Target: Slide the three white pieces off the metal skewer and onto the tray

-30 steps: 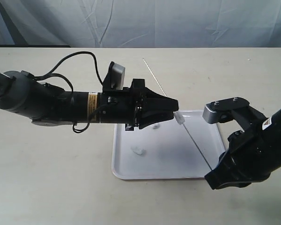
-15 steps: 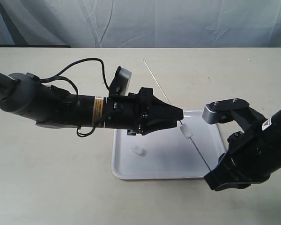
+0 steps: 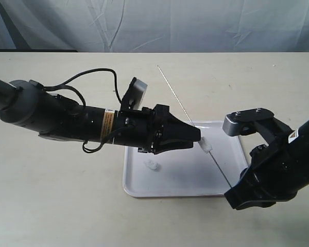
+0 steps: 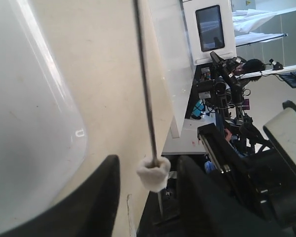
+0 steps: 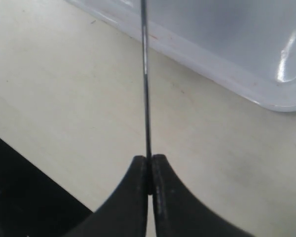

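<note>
The metal skewer point(image 3: 175, 95) slants over the tray point(image 3: 185, 177), and my right gripper point(image 3: 232, 188) is shut on its lower end. The right wrist view shows those jaws pinched on the rod point(image 5: 145, 74) at the right gripper point(image 5: 149, 165). One white piece point(image 3: 205, 146) is still threaded on the skewer, just beyond the tip of my left gripper point(image 3: 196, 137). In the left wrist view this piece point(image 4: 153, 173) hangs between the open left gripper's fingers point(image 4: 101, 197), with a gap on each side. A second white piece point(image 3: 152, 165) lies on the tray. The third is hidden.
The skewer's free upper end point(image 3: 158, 67) sticks out over the bare beige table point(image 3: 62, 195). The left arm's body point(image 3: 67, 121) and its cable lie across the table left of the tray. A grey cloth backdrop point(image 3: 154, 25) hangs behind.
My left gripper has twisted and moved down the skewer toward the right gripper. The threaded white piece has slid down the rod ahead of it. The right gripper has not moved.
</note>
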Robot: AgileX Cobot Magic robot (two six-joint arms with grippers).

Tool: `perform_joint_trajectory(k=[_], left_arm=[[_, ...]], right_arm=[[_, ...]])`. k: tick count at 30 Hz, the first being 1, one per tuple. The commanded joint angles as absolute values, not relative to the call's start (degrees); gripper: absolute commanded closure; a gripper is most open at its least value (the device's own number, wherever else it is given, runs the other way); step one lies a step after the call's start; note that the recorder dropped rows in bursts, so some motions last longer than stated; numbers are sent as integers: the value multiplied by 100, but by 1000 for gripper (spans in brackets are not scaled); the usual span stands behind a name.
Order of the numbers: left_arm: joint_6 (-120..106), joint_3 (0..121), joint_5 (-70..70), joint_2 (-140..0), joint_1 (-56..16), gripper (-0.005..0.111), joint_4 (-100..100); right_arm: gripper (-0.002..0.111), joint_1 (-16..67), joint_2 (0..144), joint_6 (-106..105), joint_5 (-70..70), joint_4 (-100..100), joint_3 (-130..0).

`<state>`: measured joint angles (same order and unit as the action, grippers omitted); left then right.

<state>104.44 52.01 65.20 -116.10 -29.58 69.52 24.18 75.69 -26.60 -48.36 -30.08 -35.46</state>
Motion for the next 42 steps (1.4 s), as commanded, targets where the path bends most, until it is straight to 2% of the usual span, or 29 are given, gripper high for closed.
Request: perform_joint_trajectory(k=[1,17,29,31,32,35,42], left_arm=[[10449,5212,6644,-11563,-2979,70,6965],[10324,5212,6316,-11563,-3256,70,6637],[10234,5212,6207,-11563,-3440,74,6264],[10234,5212,6193,-11563,-3440,82,6264],[10234,5212,6163,-11563,-3440,90,6276],[10151,5212,6143,-11563,-3440,105,6276],[10151,5212,6226,-11563,-3281,107,5883]], right_arm=[[109,2399,7589,-2679,-4839,-3000,-3579],[109,2399,7589,-2679,-4864,-3038,-3579],[109,2399,7589,-2679,-4864,-3038,-3579],[109,2399,7589,-2679,-4864,-3038,-3579],[109,2399,7589,-2679,-4864,-3038,-3579],[109,2399,7589,-2679,-4864,-3038,-3579],[109,2399,7589,-2679,-4929,-3028,-3568]])
